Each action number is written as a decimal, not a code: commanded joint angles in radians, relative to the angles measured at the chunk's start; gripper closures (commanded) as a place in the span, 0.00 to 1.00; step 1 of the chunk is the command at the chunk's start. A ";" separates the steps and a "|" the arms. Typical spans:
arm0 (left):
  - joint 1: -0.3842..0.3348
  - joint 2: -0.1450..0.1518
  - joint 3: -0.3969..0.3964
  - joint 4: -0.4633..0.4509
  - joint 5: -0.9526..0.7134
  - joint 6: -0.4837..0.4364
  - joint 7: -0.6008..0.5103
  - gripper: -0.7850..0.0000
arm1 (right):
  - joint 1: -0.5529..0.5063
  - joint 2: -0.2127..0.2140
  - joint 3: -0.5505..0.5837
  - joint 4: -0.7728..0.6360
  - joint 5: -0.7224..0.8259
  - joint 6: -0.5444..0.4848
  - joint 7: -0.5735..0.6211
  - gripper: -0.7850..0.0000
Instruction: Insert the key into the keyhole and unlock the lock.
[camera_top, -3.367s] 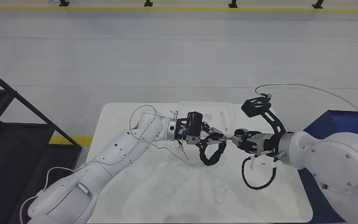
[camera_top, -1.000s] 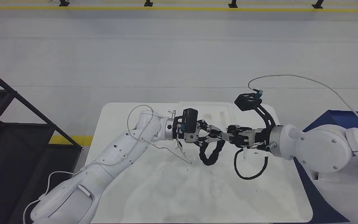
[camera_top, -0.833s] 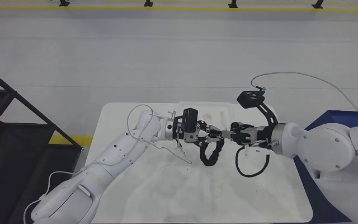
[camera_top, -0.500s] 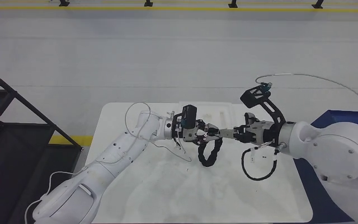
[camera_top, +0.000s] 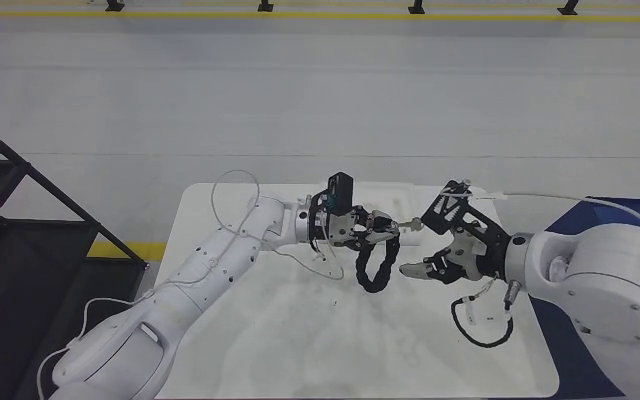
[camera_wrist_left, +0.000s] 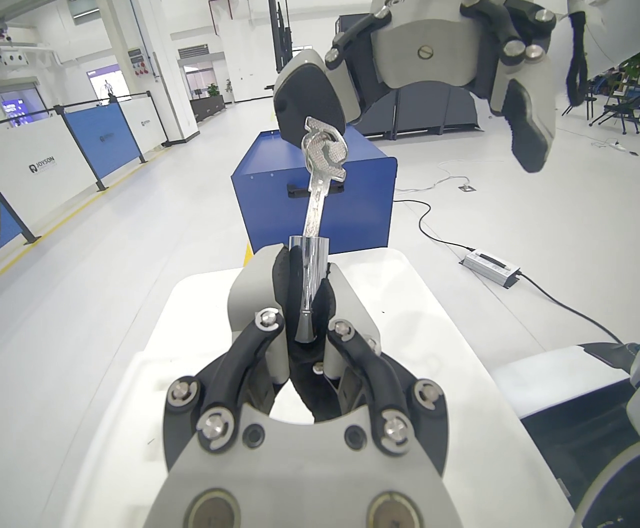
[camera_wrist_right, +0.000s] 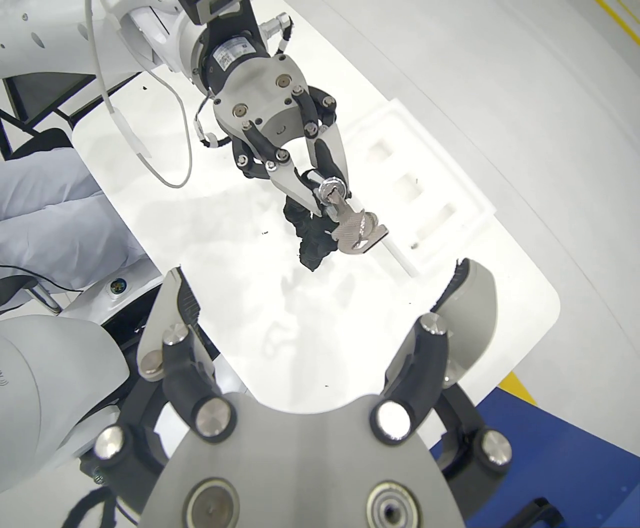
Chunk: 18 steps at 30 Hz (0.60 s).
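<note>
The left gripper (camera_top: 378, 225) hangs above the middle of the white surface (camera_top: 240, 330); its fingers are drawn narrow and clamp the chrome barrel of the lock (camera_wrist_left: 309, 280); the lock's black cable loop (camera_top: 372, 268) hangs below the gripper toward the surface, and whether it touches there cannot be told. The key (camera_wrist_left: 325, 155) sits with its blade in the keyhole at the barrel's end; its flat head sticks out away from the left gripper, toward the other arm. Behind this, at the far edge of the surface, lies a white foam tray (camera_wrist_right: 430, 165) with rectangular recesses. Farther right, the right gripper (camera_wrist_right: 322, 285) faces the key with its fingers spread wide and nothing between them; it is near the key's head but apart from it.
</note>
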 joint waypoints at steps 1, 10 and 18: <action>-0.009 0.007 0.011 -0.010 -0.055 0.000 -0.046 1.00 | 0.000 0.000 0.000 0.000 -0.001 0.003 0.000 0.00; -0.050 0.024 0.074 -0.031 -0.280 0.000 -0.256 1.00 | -0.014 0.001 -0.002 -0.011 -0.043 -0.017 -0.030 0.00; -0.071 0.021 0.098 -0.023 -0.390 0.000 -0.332 1.00 | -0.021 0.002 -0.031 -0.052 -0.100 -0.105 -0.043 0.00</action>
